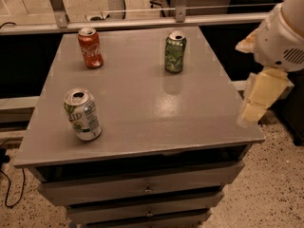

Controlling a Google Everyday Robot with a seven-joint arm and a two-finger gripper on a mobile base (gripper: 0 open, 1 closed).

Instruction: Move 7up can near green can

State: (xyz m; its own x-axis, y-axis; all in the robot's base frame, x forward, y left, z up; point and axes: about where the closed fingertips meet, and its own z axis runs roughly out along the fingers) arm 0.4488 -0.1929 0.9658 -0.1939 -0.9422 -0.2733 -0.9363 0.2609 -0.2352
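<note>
At the near edge of the scene, a grey drawer cabinet (147, 189) carries a flat grey top (156, 113) that serves as the work surface. Near left on this top stands the 7up can (83, 114), upright, with its opened mouth facing up and its white label panel turned to the right. It stands alone, with bare surface all round it, so a grasp from above or from the side looks unobstructed.

At mid depth, just off the right edge of the top, hangs the gripper (256, 101). It is pale yellow and points down and slightly left below the white wrist housing (280, 42). It holds nothing; it is spread fully open. The arm enters from the upper right and lies well apart from every can, but the reach is already under way.

At far right of centre stands the green can (175, 52), upright, diagonally across from the 7up can and well apart from it. At far left stands a red Coca-Cola can (90, 47), a distractor. Behind the top runs a metal rail (142, 22).
</note>
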